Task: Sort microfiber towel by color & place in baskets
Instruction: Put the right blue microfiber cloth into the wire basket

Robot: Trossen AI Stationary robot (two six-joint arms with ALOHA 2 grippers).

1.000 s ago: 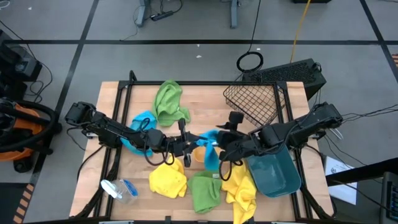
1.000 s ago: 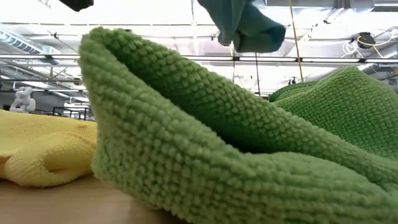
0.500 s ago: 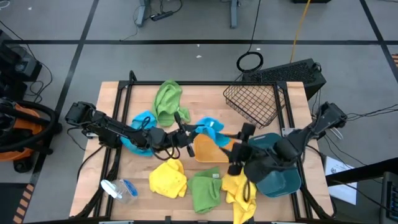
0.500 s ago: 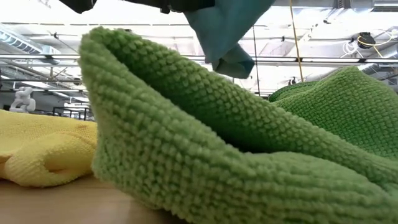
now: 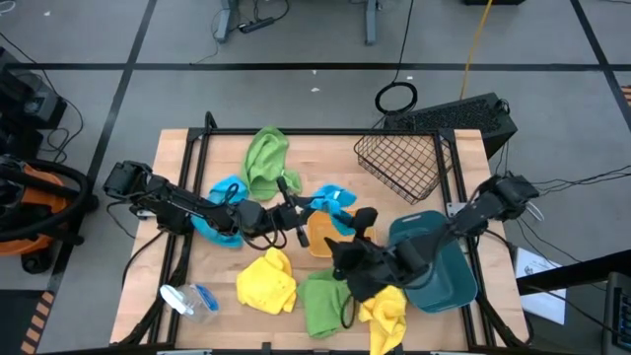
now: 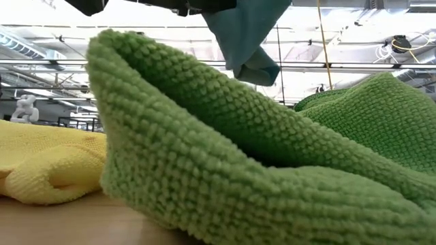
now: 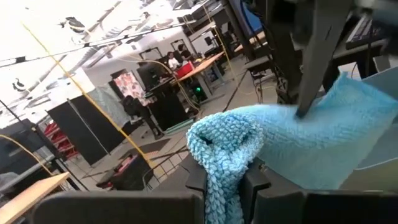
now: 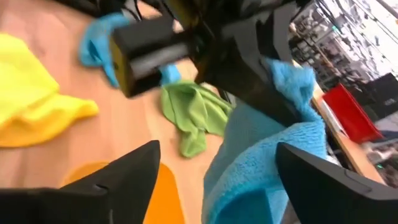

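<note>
One blue towel (image 5: 330, 200) is pinched by the left gripper (image 5: 296, 209) above the orange bin (image 5: 323, 235). It could be snagged by the right gripper (image 5: 340, 258) (spread, empty) just beside that bin.

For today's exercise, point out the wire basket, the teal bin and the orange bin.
Wire basket (image 5: 399, 163), high view, on its mesh floor.
Teal bin (image 5: 449, 276), high view, on its inner floor.
Orange bin (image 5: 319, 235), high view, on its visible floor.

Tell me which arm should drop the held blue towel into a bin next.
Left. The left hand is shut on the blue microfiber towel, right beside the shallow orange plastic bin. The right hand is open and empty, over the lower green towel.
</note>
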